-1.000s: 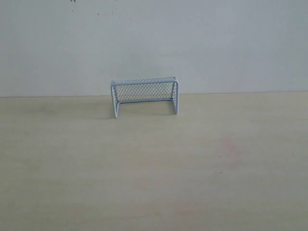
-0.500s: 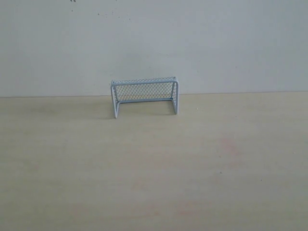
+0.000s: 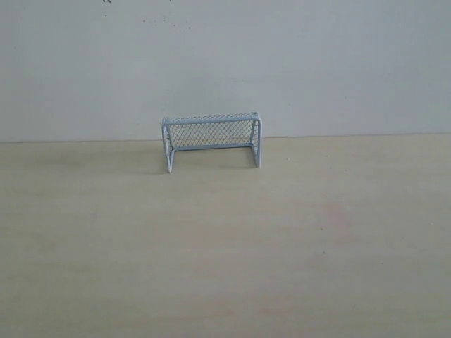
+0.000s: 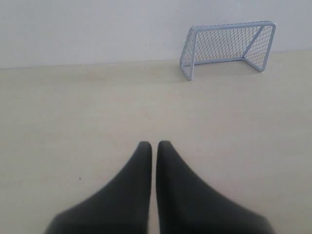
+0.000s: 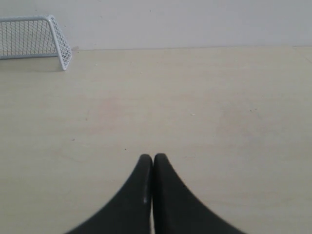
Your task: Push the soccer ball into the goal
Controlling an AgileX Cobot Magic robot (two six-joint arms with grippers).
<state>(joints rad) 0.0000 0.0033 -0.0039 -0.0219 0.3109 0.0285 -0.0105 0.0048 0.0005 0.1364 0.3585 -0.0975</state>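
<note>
**Soccer ball out of view, goal [image 3: 211, 121] by the wall [image 3: 225, 63]**

I cannot tell where the soccer ball lies, as none of my three views shows it. The goal stands upright at the far edge of the counter [image 3: 225, 246], its open mouth facing me. The right wrist view cuts off one end of it. My left gripper [image 4: 154, 145] is clenched to a thin slit and my right gripper [image 5: 153, 157] is clenched tight. Both hold nothing and sit well above bare counter, well apart from the goal ahead.

The goal [image 5: 30, 37] is cut by the right wrist view's edge — its other end out of frame.
</note>
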